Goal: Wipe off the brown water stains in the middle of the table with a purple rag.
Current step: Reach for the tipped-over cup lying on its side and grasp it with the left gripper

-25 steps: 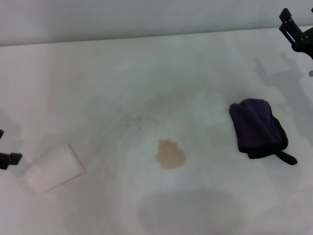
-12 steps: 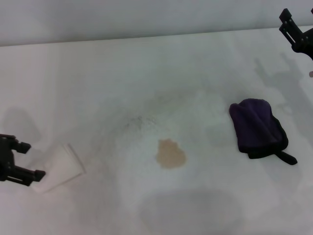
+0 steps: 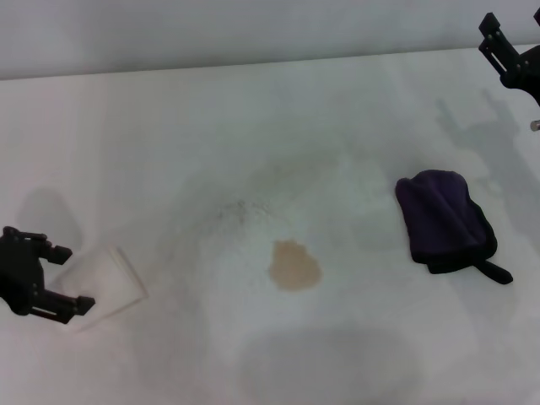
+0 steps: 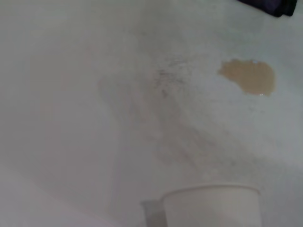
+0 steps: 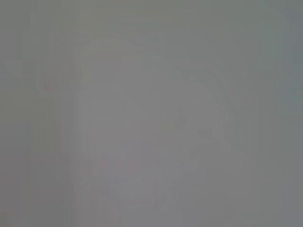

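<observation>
My left claw (image 3: 52, 283) sits at the lower left of the head view, its two fingers spread apart on either side of the near end of a white paper cup (image 3: 97, 285) that lies tipped on its side; I cannot tell whether the fingers touch the cup, and nothing is squeezed between them. In the left wrist view the cup's rim (image 4: 211, 190) shows at the bottom, right of centre, which fits a claw lined up along the cup's length. My guess is that the cup is being cleared because it lies at the edge of the wiping zone. The brown stain (image 3: 294, 265) is a single tan, wet-looking blotch just below the centre of the frame, on the bare white table (image 3: 253, 126), well apart from both the cup and the cloth. The purple rag (image 3: 445, 222) lies folded flat at the right of the frame, its black tab trailing toward the lower right, untouched, so the wiping has not begun. My right claw (image 3: 509, 52) hangs at the upper right corner, above and beyond the rag; it is open. It looks better placed to reach the rag.
</observation>
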Motion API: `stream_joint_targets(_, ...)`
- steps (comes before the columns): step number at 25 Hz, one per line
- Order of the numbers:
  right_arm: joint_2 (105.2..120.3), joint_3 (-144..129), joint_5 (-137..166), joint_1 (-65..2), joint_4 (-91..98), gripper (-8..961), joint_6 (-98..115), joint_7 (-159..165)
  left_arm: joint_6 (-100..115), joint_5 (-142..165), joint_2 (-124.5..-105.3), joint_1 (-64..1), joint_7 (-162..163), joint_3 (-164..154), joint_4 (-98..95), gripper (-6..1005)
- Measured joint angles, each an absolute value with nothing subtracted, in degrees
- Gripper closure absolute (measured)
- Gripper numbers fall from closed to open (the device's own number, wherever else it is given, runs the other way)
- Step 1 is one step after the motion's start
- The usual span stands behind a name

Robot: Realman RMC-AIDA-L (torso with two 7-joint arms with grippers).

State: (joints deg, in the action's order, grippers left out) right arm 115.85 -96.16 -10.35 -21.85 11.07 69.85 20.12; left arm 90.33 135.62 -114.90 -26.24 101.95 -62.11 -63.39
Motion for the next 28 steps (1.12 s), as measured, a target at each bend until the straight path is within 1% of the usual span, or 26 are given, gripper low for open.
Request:
stream_joint_targets(8, 115.73, -97.3, -10.2, -22.3, 11.1, 94, 69.8, 20.1, 88.0, 135.7, -115.25, -27.1, 99.2, -62.1, -58.7, 111)
stream_joint_targets(16, 115.63, -98.0, -10.2, -22.4, 11.2, 94, 69.8, 19.9, 82.9, 135.7, -116.64, -27.1, 94.9, -62.1, -55.9, 111)
stream_joint_targets(25, 115.69, -98.4, -10.2, -22.4, 11.3, 94, 69.9, 19.8, 81.6, 135.6, -118.03, -27.9, 92.4, -62.2, -54.8, 112)
stream_joint_targets(28, 115.76, -98.4, -10.2, -22.5, 11.3, 94, 69.7, 19.8, 81.7, 135.3, -118.12, -27.7, 92.1, -62.1, -55.1, 161)
